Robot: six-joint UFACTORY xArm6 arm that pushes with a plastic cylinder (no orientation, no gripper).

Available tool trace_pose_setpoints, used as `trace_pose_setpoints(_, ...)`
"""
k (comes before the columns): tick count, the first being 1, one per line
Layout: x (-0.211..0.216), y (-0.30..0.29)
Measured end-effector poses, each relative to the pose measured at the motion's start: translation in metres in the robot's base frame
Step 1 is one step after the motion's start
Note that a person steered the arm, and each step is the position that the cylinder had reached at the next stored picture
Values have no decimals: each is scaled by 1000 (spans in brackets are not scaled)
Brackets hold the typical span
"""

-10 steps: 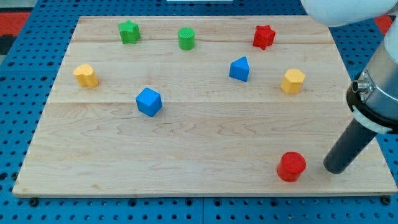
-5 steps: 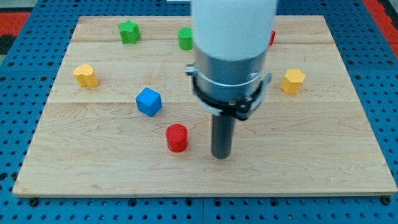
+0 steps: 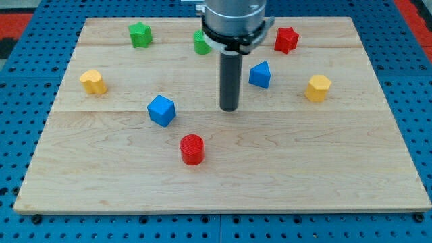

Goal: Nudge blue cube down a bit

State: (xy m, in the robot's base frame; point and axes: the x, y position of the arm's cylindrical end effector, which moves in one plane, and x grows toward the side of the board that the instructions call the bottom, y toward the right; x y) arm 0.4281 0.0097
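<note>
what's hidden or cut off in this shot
- Green block near the view's top: its right part is behind the arm, so its shape is unclear.
- The arm above my tip: cut off by the view's top edge.
- Blue cube and the other blocks show fully.

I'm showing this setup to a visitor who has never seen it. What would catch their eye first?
Probably the dark rod coming down from the view's top centre, my tip resting on bare wood to the right of the blue cube and apart from it. Next, the red cylinder standing alone below both, and the red star near the top right.
</note>
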Motion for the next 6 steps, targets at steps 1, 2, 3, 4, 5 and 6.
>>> trace_pose_setpoints(1,-40,-67)
trace_pose_setpoints(2,-37,-121)
trace_pose_setpoints(3,-23,-82)
trace_pose_setpoints(4,-22,-110)
trace_pose_setpoints(5,-12,-153)
trace_pose_setpoints(6,45,-98)
